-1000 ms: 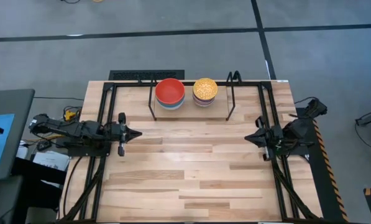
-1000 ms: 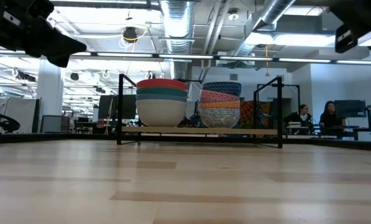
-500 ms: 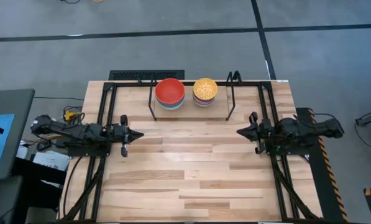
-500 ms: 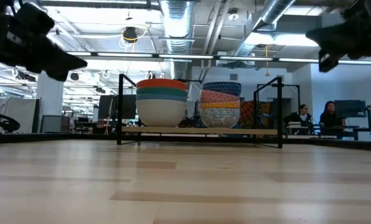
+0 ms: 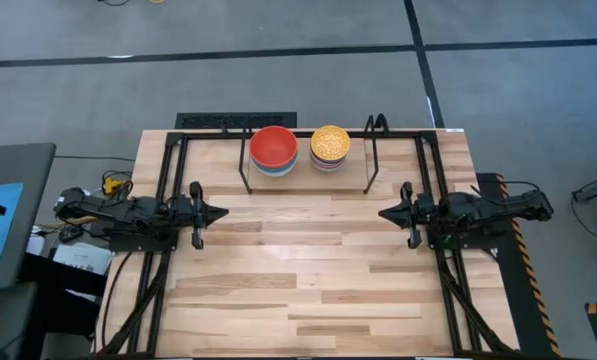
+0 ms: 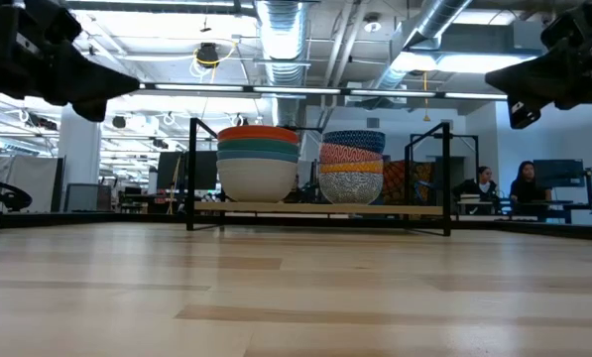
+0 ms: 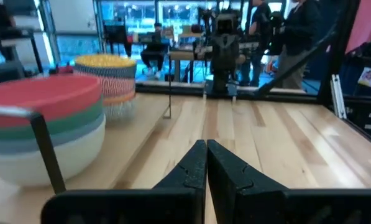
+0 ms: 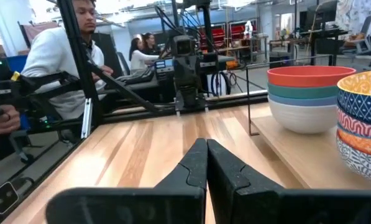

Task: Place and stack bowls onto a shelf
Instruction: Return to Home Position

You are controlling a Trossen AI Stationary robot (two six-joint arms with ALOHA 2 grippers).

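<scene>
While both arms hang above the tabletop [image 5: 308, 270], the bowls [image 6: 259, 171] stand in two stacks, side by side, on the shelf [image 6: 405, 208].

- **Stack nearer the left gripper:** the red bowl [image 5: 274, 146] is on top, the green bowl [image 6: 259, 149] sits under it, and the white bowl [image 8: 300, 115] is at the base.
- **Stack nearer the right gripper:** the yellow patterned bowl [image 5: 330, 142] is on top. The red-pink patterned bowl [image 6: 351, 154] sits directly below it, and the blue-white patterned bowl [image 6: 350, 185] is at the base.

The left gripper [image 5: 221, 212] is level and clenched, its two fingers [image 7: 194, 171] pressed together on nothing. From its tips the shelf lies ahead and off to one side, well apart.

The right gripper [image 5: 384, 212] faces it across the table. It is likewise clenched and empty, with its fingers [image 8: 194, 168] meeting along their inner edges. The shelf lies ahead of it and off to the side, with the yellow-topped stack closest. Neither gripper touches a bowl or the shelf frame.

Beyond the table's edge, past the tips of the right gripper, a person [image 8: 58, 59] in a white top is seated.
</scene>
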